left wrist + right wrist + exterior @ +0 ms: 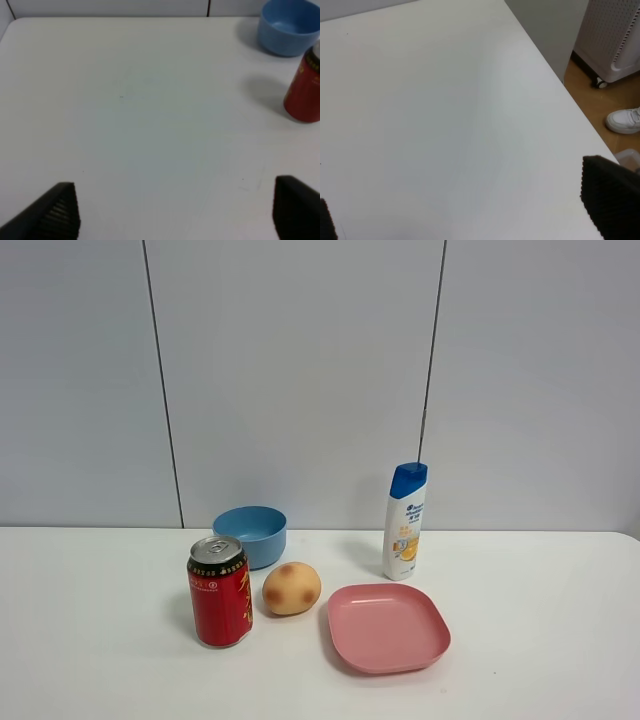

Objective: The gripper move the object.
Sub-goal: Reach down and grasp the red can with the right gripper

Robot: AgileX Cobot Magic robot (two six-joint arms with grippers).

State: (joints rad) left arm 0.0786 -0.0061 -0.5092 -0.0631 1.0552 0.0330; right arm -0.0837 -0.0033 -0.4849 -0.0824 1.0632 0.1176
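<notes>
White table (pixel 100 640), bare apart from one cluster at its middle. Largest to smallest within the cluster: pink square plate (pixel 388 665) nearest the camera on the right, empty; white shampoo bottle (pixel 405 525) with blue cap, upright behind the plate; blue bowl (pixel 250 537) at the back left; red drink can (pixel 221 595) upright in front of the bowl; tan spotted bun-like ball (pixel 291 588) just beside the can, between it and the plate, touching neither as far as can be told.

No arm in the high view. Left gripper (pixel 175 212) spread wide over bare table with nothing between the fingers, bowl and can visible ahead and off to one side. Right gripper (pixel 465 210) likewise released and empty, over the table near its right edge, well apart from every object.

Step judged: pre-approach — nothing grasped, nothing displaced. Target not named by the task; cannot tell which item is meant, though the small ball beside an empty plate looks the likeliest pairing.

Next move calls for: choosing the arm — left is nearer the can and bowl; bringing open fingers down around the chosen item without knocking its close neighbour.
</notes>
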